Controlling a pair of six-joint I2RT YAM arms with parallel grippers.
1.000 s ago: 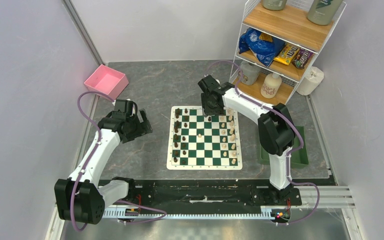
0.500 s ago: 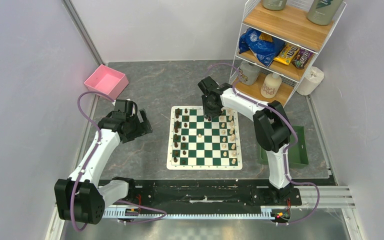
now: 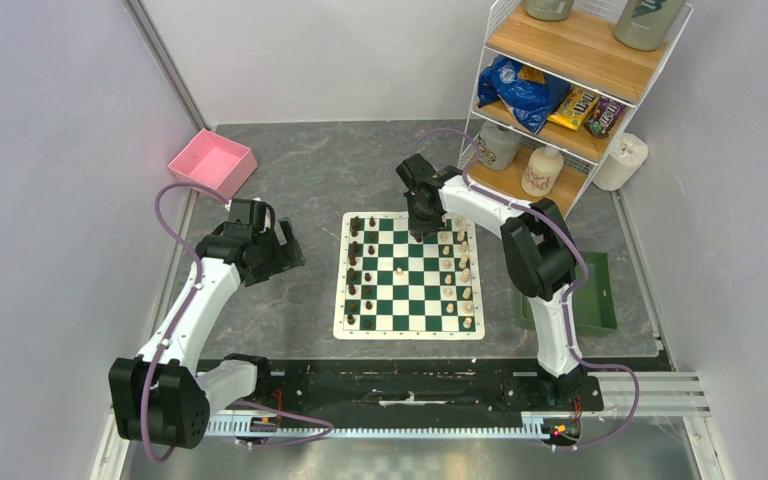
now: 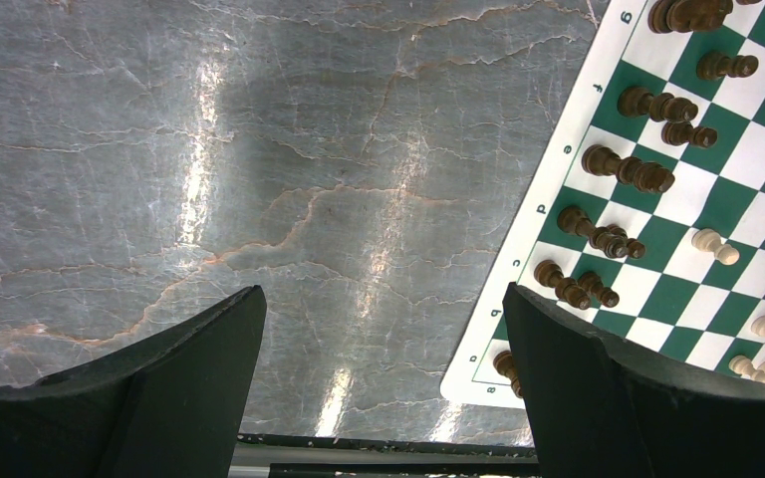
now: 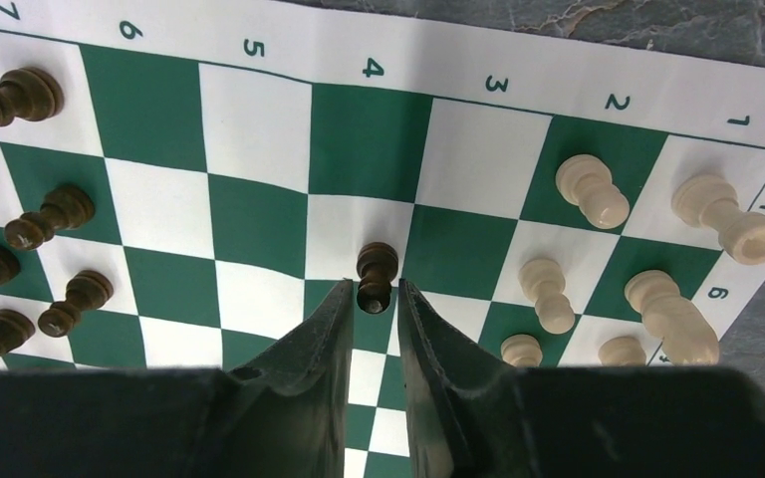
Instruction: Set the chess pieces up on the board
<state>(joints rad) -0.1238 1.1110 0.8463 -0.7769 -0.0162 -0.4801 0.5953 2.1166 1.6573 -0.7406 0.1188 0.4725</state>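
Dark pawn [image 5: 377, 271] upright on board [image 5: 259, 90], head between right gripper [image 5: 375, 291] jaws, gap narrow, clamping undetermined, left gripper [image 4: 383, 294] jaws apart

The board [image 3: 407, 332] lies flat in the middle of the desk [image 3: 310, 180], just ahead of the two arm bases. Pieces [image 3: 354, 262] stand in two files down its left side, and others in two files down its right side. One piece [image 3: 398, 272] stands alone between them, near the centre. Close to the board's far edge a pawn [image 5: 376, 267] stands between the tips of the right jaws; whether they touch it I cannot tell. The left jaws hang over bare desk, left of the board. A bin [image 3: 212, 162] sits in the far left corner. A rack [image 3: 570, 80] stands at the far right with a roll [image 3: 622, 160] just beside it. A tray [image 3: 608, 305] lies right of the board.
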